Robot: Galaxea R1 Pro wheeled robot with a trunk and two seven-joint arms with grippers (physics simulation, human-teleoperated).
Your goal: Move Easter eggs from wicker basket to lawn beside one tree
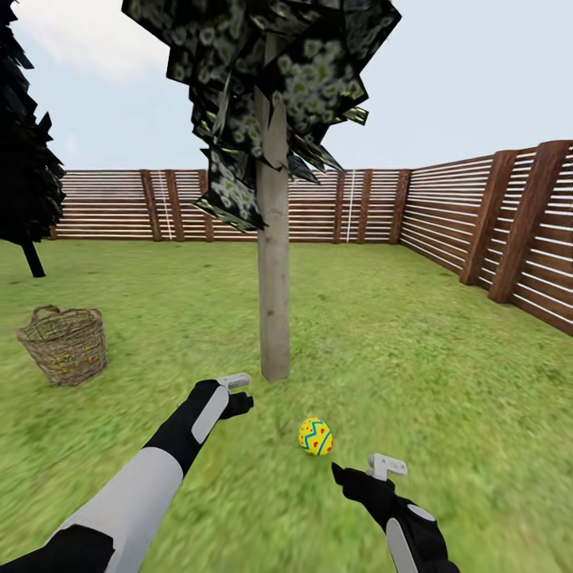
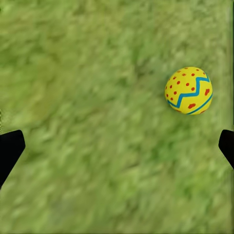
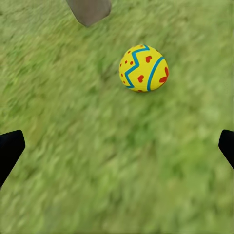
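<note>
One Easter egg (image 1: 316,436) lies on the lawn (image 1: 414,358) near the foot of the tree (image 1: 274,263), between the empty, wide-open left hand (image 1: 237,395) and right hand (image 1: 362,471), while the wicker basket (image 1: 64,344) stands well apart, its contents perhaps eggs.

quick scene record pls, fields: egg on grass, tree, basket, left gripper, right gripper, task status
egg on grass: one Easter egg lies on the lawn just in front of the pale-trunked tree, near its base
basket: wicker basket stands on the grass off to the left; colour shows through the weave, contents cannot be counted
left gripper: left gripper open, empty, above grass left of the egg
right gripper: right gripper open, empty, close to the egg
task status: one egg by the tree; other two not yet placed
</note>
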